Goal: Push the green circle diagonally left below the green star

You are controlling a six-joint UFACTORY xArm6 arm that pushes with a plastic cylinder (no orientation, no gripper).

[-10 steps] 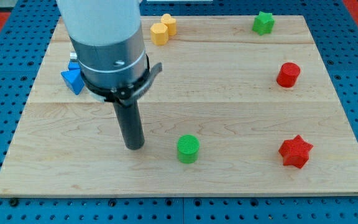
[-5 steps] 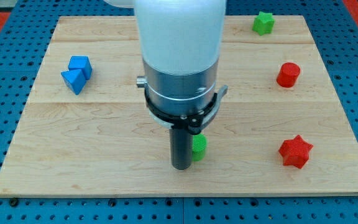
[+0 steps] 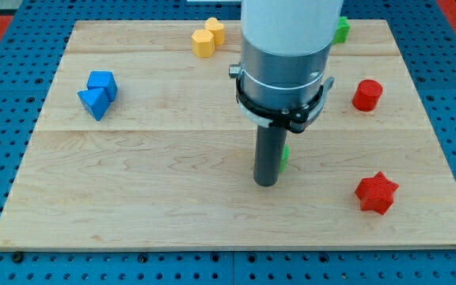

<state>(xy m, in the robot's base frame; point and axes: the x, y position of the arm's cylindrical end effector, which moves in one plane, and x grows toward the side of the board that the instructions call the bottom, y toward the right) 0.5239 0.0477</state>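
Observation:
My tip (image 3: 265,181) rests on the board, lower middle of the view. The green circle (image 3: 284,157) is almost wholly hidden behind the rod; only a thin green sliver shows at the rod's right edge, touching it. The green star (image 3: 341,29) sits at the view's top right, partly hidden by the arm's white body. The circle lies well below the star and to its left.
A red cylinder (image 3: 366,95) stands at the right and a red star (image 3: 376,192) at the lower right. Two yellow blocks (image 3: 207,37) sit at the top middle. Two blue blocks (image 3: 96,93) sit at the left. The wooden board (image 3: 133,198) ends near the view's bottom.
My tip has moved right and slightly up across the lower board, reaching the green circle and pushing it right and up. The circle is now mostly hidden behind the rod.

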